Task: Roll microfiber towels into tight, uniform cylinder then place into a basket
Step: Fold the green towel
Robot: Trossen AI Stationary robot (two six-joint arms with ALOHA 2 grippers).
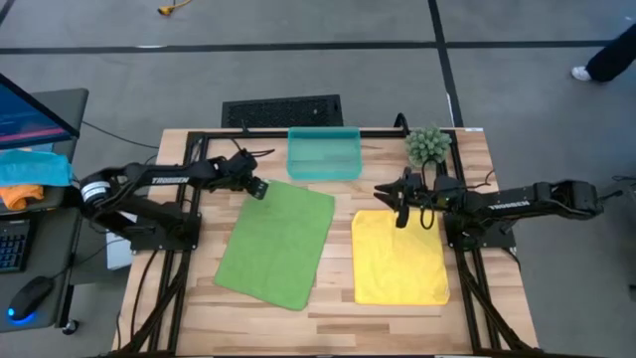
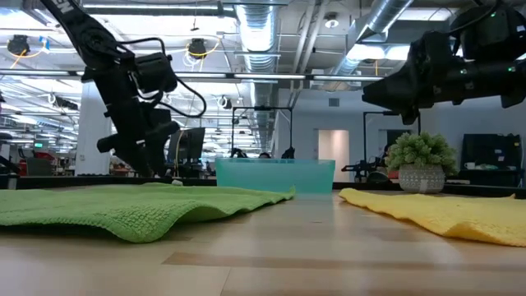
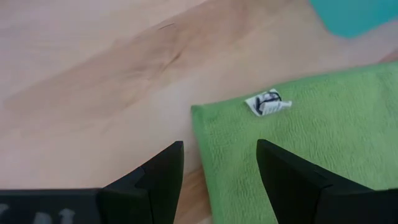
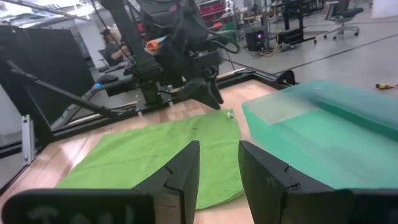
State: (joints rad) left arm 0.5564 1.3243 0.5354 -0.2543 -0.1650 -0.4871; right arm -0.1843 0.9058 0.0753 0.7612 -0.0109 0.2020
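The light green towel [image 1: 276, 242] lies flat on the table's left half; its far left corner with a white tag [image 3: 267, 103] shows in the left wrist view. My left gripper [image 1: 256, 186] is open, hovering just above that corner [image 3: 214, 158]. The yellow towel [image 1: 399, 257] lies flat on the right half. My right gripper [image 1: 396, 204] is open above the yellow towel's far edge, raised off the table [image 2: 411, 82]. The teal basket [image 1: 324, 153] stands at the far edge, between the two towels.
A small potted plant [image 1: 428, 145] stands at the far right, next to the right gripper. A black grille panel [image 1: 282, 110] lies beyond the table's far edge. A desk with a blue and an orange cloth [image 1: 30, 177] stands to the left. A black frame [image 1: 199, 139] borders the table.
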